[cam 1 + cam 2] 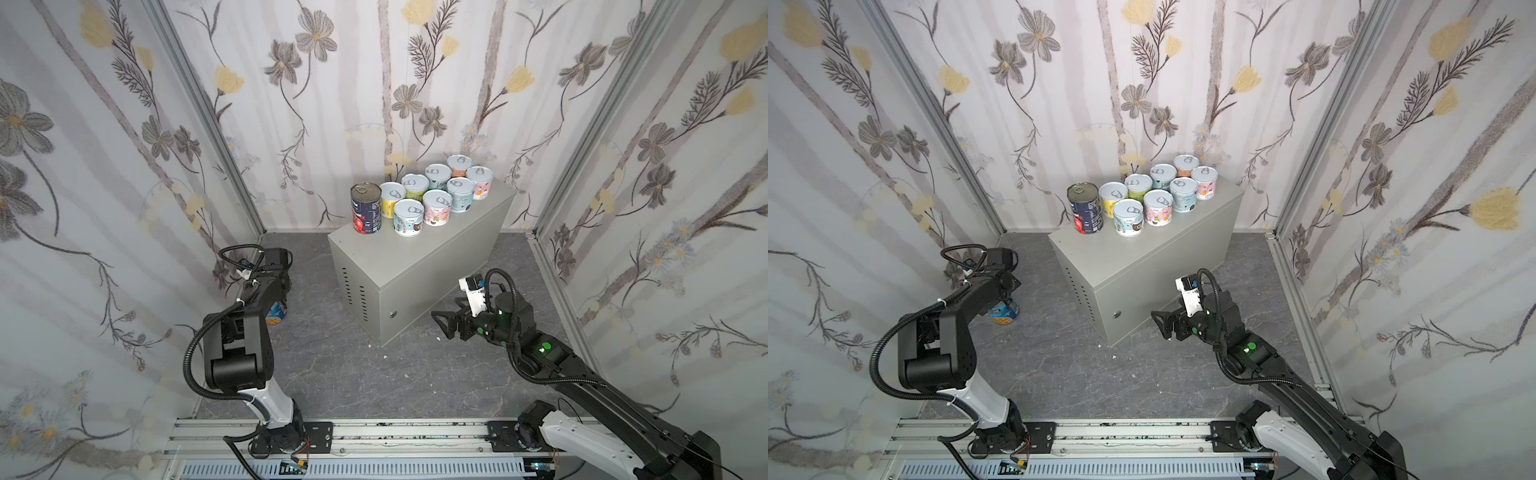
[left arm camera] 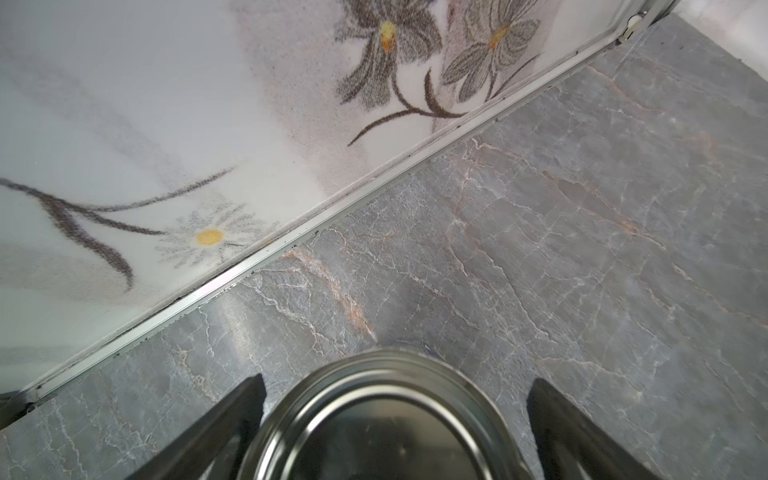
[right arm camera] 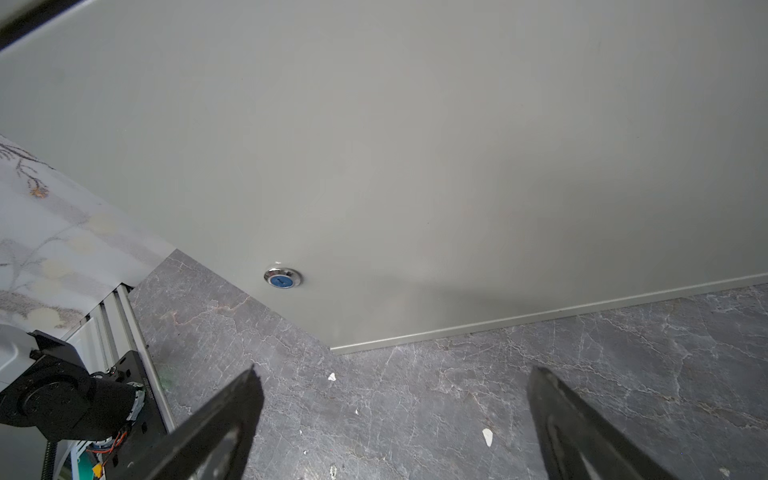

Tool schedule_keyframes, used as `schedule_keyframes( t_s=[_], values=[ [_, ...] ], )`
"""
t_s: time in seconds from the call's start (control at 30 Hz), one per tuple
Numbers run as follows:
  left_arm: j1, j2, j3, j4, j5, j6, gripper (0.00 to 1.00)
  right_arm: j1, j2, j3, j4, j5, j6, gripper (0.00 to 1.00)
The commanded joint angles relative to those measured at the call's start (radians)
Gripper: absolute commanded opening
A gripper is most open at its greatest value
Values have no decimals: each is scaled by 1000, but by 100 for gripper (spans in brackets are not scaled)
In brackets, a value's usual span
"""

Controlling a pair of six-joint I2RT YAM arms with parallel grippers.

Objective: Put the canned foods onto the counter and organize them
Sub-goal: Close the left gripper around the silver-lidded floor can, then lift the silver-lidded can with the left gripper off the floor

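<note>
1. The blue can (image 2: 382, 419) stands upright on the dark marbled floor (image 2: 540, 208), near the foot of the left wall and well apart from the counter (image 1: 415, 266).
2. The left gripper (image 2: 397, 380) hangs directly over it with its jaws spread wide. The can's metal lid sits between the two fingers (image 2: 573, 428), and bare floor shows between the can and that finger, so nothing is clamped.
3. In both top views the left arm hides most of this can, and only part of its label peeks out.
4. The right gripper (image 3: 394, 370) hovers low over bare floor, jaws wide apart and empty. It faces the counter's side, which bears the round lock (image 3: 282, 277), and is far from every can.
5. On the counter's top, the navy-red can (image 1: 366, 208) stands at the left end. The eight short cans (image 1: 437, 207) stand beside it in two close rows, all upright.
</note>
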Motion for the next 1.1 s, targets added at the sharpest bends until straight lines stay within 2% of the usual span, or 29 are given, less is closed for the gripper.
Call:
schedule_keyframes(
  t_s=[0.0, 0.57, 0.83, 1.07],
  values=[
    [2, 23, 2, 3, 0, -21, 100, -2, -1, -5, 50, 6, -14, 100],
    [4, 73, -12, 26, -3, -26, 100, -4, -4, -6, 51, 0, -14, 100],
    [3, 40, -20, 34, 8, -11, 89, -4, -12, -9, 51, 0, -14, 100],
    [0, 10, -43, 39, 9, 8, 74, -5, -25, -9, 55, -7, -14, 100]
  ],
)
